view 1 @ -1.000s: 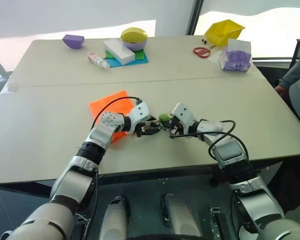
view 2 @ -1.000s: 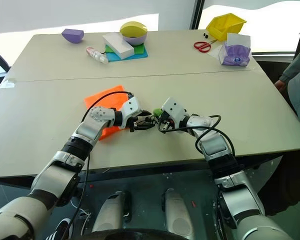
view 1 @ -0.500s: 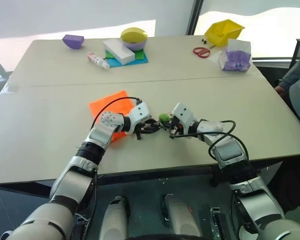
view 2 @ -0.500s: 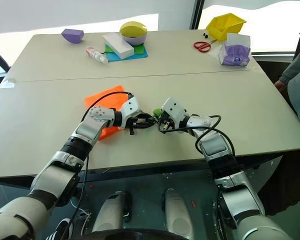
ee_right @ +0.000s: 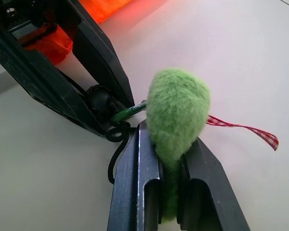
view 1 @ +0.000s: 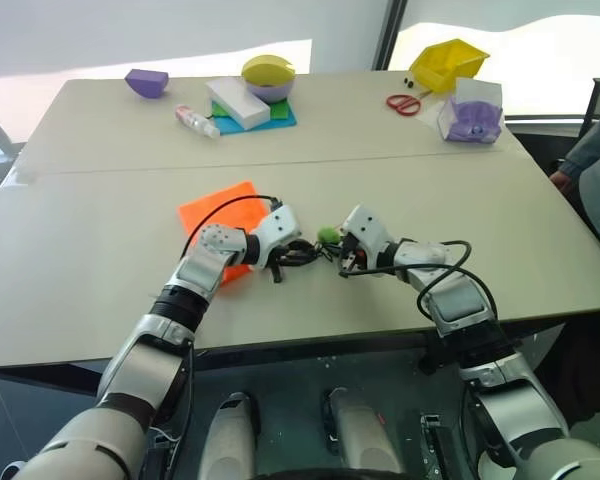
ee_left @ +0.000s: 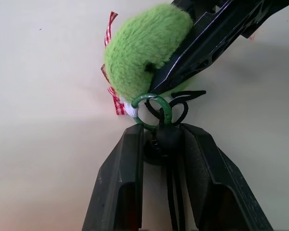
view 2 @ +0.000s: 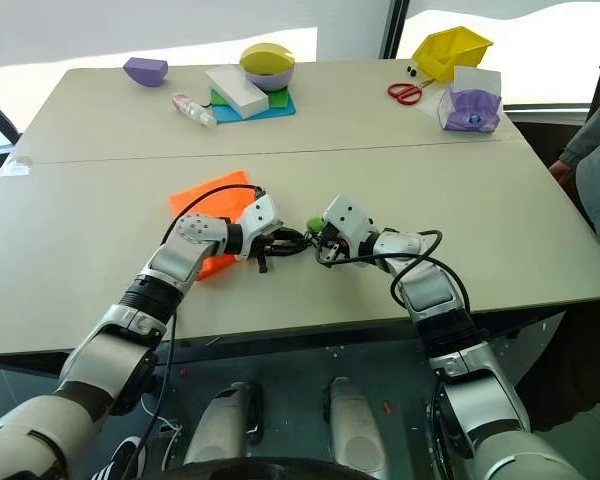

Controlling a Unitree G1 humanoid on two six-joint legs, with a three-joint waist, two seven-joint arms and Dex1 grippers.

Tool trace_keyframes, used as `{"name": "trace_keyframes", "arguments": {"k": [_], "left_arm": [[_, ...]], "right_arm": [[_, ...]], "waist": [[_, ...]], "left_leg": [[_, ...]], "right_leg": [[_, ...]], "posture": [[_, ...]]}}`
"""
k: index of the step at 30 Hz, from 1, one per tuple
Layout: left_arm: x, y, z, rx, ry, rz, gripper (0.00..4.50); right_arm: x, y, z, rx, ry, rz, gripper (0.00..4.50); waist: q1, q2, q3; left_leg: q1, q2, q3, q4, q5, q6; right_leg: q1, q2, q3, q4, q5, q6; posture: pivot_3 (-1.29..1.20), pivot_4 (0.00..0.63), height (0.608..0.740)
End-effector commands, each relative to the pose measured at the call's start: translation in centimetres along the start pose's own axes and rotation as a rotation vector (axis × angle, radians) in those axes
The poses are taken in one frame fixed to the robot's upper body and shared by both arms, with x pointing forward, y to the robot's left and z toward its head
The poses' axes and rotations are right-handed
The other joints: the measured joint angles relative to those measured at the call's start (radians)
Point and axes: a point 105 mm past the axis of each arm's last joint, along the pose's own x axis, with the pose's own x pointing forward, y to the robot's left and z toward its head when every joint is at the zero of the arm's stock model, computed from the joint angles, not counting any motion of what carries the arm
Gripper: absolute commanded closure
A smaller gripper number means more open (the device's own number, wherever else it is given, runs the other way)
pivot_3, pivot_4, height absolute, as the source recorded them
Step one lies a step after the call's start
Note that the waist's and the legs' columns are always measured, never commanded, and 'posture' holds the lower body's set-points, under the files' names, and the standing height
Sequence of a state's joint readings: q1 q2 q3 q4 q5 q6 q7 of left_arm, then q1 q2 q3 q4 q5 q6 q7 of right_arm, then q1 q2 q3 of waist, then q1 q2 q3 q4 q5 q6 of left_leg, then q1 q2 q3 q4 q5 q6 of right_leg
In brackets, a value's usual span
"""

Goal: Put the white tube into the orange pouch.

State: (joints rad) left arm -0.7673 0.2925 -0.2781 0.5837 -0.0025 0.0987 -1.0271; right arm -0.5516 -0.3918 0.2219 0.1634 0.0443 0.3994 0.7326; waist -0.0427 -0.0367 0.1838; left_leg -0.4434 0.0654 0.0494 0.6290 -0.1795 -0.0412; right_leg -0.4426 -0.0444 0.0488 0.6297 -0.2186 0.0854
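Beige two-panel table [view 1: 100, 230] beside bright windows [view 1: 520, 30]

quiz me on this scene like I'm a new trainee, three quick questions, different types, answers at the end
1. True or false: the right gripper is shut on the green fuzzy pom-pom.
2. What does the left gripper have between its fingers? A) the red scissors B) the black cord stopper by the green ring C) the white tube
3. Fill in: the orange pouch lies flat on the ____, partly under the left arm.

Key
1. True.
2. B: the black stopper sits between the fingers, just below the green ring.
3. Table.
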Motion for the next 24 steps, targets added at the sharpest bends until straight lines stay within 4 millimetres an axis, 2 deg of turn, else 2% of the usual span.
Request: {"name": "trace_keyframes", "arguments": {"k": [1,4,7,16,24], "left_arm": [[-0.3,0.5,0.8,0.041,-0.016,0.023,3.25],[-0.2,0.3,1.0,0.026,-0.032,0.010,3.25],[-0.1,-0.1,1.6,0.023,-0.061,-0.014,4.12],[-0.5,-0.1,1.3,0.042,-0.044,-0.011,4.12],[-3.1,0.3,0.7,0.086,0.015,-0.019,4.12]], "right_arm": [[-0.2,-0.3,0.9,-0.023,-0.031,-0.011,4.50],[-0.2,-0.3,1.0,-0.023,-0.031,-0.010,4.50],[-0.1,-0.2,0.9,-0.023,-0.031,-0.009,4.50],[-0.2,-0.4,0.9,-0.022,-0.030,-0.017,4.50],[-1.3,-3.7,0.5,-0.031,-0.010,-0.127,4.50]], "waist": [[0.000,0.000,0.000],[0.000,0.000,0.000],[0.000,0.000,0.000],[0.000,0.000,0.000],[-0.001,0.000,0.000]], "left_leg": [[0.000,0.000,0.000,0.000,0.000,0.000],[0.000,0.000,0.000,0.000,0.000,0.000],[0.000,0.000,0.000,0.000,0.000,0.000],[0.000,0.000,0.000,0.000,0.000,0.000],[0.000,0.000,0.000,0.000,0.000,0.000]], "right_leg": [[0.000,0.000,0.000,0.000,0.000,0.000],[0.000,0.000,0.000,0.000,0.000,0.000],[0.000,0.000,0.000,0.000,0.000,0.000],[0.000,0.000,0.000,0.000,0.000,0.000],[0.000,0.000,0.000,0.000,0.000,0.000]], "posture": [[0.00,0.150,0.740],[0.00,0.150,0.740],[0.00,0.150,0.740],[0.00,0.150,0.740],[0.00,0.150,0.740]]}}
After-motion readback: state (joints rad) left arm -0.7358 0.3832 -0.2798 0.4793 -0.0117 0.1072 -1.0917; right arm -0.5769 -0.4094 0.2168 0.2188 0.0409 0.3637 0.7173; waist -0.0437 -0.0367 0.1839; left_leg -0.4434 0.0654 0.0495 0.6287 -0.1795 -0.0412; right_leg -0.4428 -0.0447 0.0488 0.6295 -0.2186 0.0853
